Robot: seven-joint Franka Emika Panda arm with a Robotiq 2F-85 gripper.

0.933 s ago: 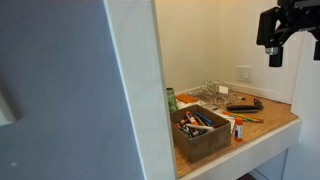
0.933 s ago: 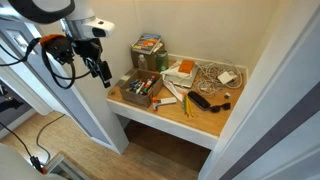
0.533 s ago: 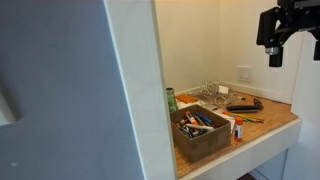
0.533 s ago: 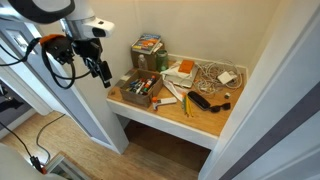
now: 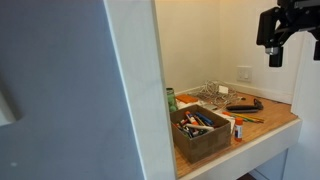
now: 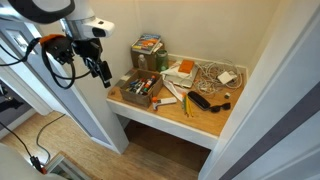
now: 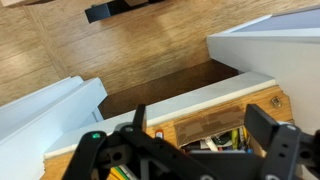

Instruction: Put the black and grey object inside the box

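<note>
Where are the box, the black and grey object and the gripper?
box [image 5: 203, 145], an exterior view, side wall.
black and grey object [image 5: 243, 104], an exterior view, black top.
gripper [image 5: 275, 60], an exterior view, between fingertips.

The open-top, olive-brown box [image 5: 205, 143] stands upright near the wooden counter [image 5: 268, 122] edge, full of small colourful items. The black and grey object [image 5: 243, 104] lies flat outside it, apart.

Smooth pale wooden shelf [image 5: 270, 122] carries a dull, matt box [image 5: 205, 143].
</note>
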